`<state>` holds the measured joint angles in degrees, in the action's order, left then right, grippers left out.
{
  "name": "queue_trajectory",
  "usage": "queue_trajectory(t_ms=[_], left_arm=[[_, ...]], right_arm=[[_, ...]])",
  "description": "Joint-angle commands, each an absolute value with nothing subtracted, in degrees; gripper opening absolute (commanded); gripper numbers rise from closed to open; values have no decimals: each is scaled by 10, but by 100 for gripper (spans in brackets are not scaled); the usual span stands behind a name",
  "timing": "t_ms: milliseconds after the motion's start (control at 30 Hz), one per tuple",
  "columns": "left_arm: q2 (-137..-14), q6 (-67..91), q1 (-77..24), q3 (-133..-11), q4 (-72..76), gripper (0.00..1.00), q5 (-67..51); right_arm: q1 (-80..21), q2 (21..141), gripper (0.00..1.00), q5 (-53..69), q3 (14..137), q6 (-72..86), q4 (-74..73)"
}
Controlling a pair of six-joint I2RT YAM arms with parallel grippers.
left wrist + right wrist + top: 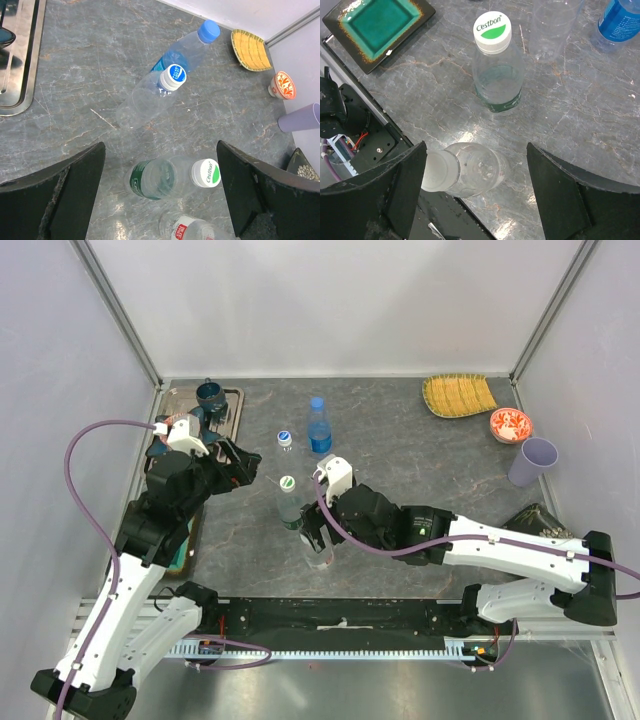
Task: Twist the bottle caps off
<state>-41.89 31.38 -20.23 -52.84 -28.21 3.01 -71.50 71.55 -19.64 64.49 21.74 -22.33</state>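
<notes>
Nearest the arm bases, just on the near side of the green-labelled bottle (497,75), the very short bottle (475,172) sits between the right gripper's (476,147) spread jaws, ungripped, its white cap toward one finger and its tilt unclear. The green-labelled bottle stands upright, long axis vertical and cap up, just beside the left gripper (160,145), whose jaws gape wide around nothing. Beyond it the plain clear bottle (147,97) and, farther still, the blue-labelled bottle (186,49) also stand cap-up.

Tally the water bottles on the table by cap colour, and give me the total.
Blue-capped bottles: 1
White-capped bottles: 3
Total: 4
</notes>
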Motion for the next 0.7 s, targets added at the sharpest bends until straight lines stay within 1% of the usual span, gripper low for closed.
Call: queue_trajectory(t_ms=[0, 667], left_arm=[[-415, 296, -200, -526, -273, 98, 32], [-410, 308, -200, -513, -272, 98, 25]], right_arm=[[-718, 714, 88, -219, 631, 226, -220], [-717, 672, 90, -243, 608, 243, -229]])
